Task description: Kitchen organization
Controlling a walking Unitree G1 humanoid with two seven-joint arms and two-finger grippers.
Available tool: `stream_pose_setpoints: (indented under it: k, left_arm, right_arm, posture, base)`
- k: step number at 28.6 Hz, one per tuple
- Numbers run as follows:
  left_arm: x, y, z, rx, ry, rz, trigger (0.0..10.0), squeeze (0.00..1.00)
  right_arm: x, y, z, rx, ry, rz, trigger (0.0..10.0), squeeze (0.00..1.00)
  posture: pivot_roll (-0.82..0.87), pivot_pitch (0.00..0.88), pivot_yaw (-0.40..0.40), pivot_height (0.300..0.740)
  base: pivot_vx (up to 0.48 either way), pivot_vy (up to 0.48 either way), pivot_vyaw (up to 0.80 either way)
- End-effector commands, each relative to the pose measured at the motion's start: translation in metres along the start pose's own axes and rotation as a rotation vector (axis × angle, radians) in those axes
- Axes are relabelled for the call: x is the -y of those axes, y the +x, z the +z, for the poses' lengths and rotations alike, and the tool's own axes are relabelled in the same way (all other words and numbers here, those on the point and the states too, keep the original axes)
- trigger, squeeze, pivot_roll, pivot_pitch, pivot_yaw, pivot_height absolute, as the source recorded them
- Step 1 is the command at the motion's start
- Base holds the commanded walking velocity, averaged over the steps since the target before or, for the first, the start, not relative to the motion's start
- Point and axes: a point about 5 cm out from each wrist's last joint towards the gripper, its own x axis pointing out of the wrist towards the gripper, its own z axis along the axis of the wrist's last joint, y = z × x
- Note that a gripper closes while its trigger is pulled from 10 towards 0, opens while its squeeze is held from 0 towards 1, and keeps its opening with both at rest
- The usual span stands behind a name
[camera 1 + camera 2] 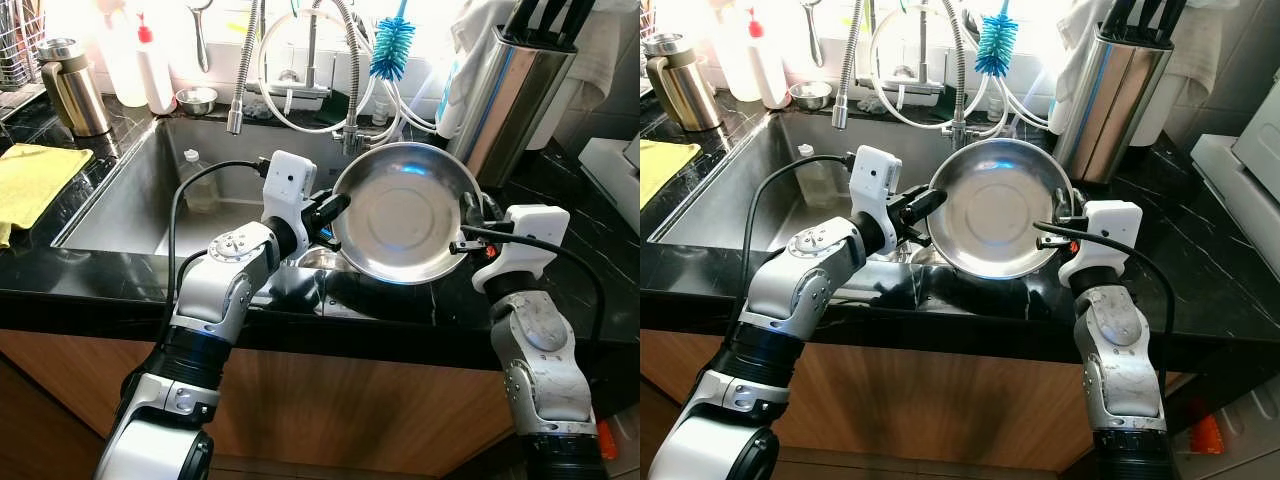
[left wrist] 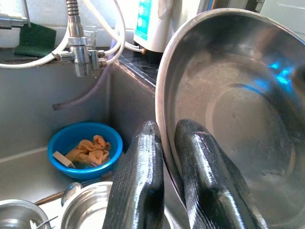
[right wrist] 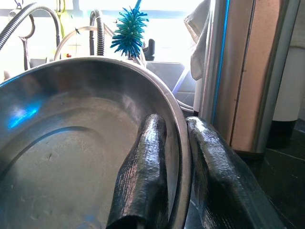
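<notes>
A shiny steel bowl [image 1: 405, 212] is being held tilted above the sink's [image 1: 130, 205] right end, hollow facing the robot. The left gripper [image 2: 167, 157] is pinching its left rim, the right gripper [image 3: 177, 162] clamping its right rim. Beyond it, a blue bottle brush [image 1: 392, 45] is hanging beside a tall steel knife holder [image 1: 512, 95].

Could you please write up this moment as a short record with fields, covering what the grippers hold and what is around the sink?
held object: steel bowl, tilted, hollow side toward the camera
left gripper: shut on the bowl's left rim, one finger inside, one outside
right gripper: shut on the bowl's right rim, likewise
position: above the front right corner of the sink
in sink: blue bowl with an orange cloth, more steel dishes
behind: faucet hoses, blue bottle brush
right counter: knife block
left counter: yellow cloth, steel jug
</notes>
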Motion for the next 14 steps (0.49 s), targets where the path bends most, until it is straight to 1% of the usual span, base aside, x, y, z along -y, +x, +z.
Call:
stream_pose_setpoints:
  k: [1,4,5,6,7,8,14]
  left_arm:
    - [0.0142,0.0032,-0.0012,-0.028,0.052,-0.078,0.0,0.0]
    - [0.0136,0.0032,-0.0002,-0.024,0.057,-0.074,0.0,0.0]
    - [0.0136,0.0032,0.0,-0.022,0.057,-0.072,0.0,0.0]
    - [0.0136,0.0032,0.0,-0.022,0.057,-0.072,0.0,0.0]
    - [0.0135,0.0031,0.0002,-0.019,0.056,-0.07,0.0,0.0]
    - [0.0134,0.0031,0.0003,-0.018,0.055,-0.068,0.0,0.0]
    - [0.0108,0.0036,0.0013,-0.003,0.043,-0.037,0.0,0.0]
  right_arm:
    - [-0.0055,0.0043,0.0036,0.005,-0.015,0.043,10.0,0.0]
    - [-0.0067,0.0055,0.0038,0.002,-0.015,0.052,10.0,0.0]
    - [-0.0071,0.006,0.0039,0.001,-0.018,0.055,10.0,0.11]
    - [-0.0071,0.006,0.0039,0.001,-0.018,0.055,10.0,0.11]
    - [-0.0074,0.0063,0.004,0.001,-0.019,0.055,10.0,0.69]
    - [-0.0075,0.0064,0.0041,0.001,-0.017,0.056,10.0,1.0]
    - [-0.0076,0.0063,0.0035,-0.003,-0.026,0.053,10.0,1.0]
  posture:
    - [0.13,0.009,-0.084,0.74]
    - [0.13,0.009,-0.084,0.74]
    - [0.13,0.008,-0.085,0.74]
    - [0.13,0.008,-0.085,0.74]
    - [0.13,0.008,-0.085,0.74]
    - [0.13,0.009,-0.086,0.74]
    - [0.13,0.013,-0.085,0.74]
  base:
    - [0.0,0.0,0.0]
    - [0.0,0.0,0.0]
    - [0.0,0.0,0.0]
    - [0.0,0.0,0.0]
    - [0.0,0.0,0.0]
    - [0.0,0.0,0.0]
    - [0.0,0.0,0.0]
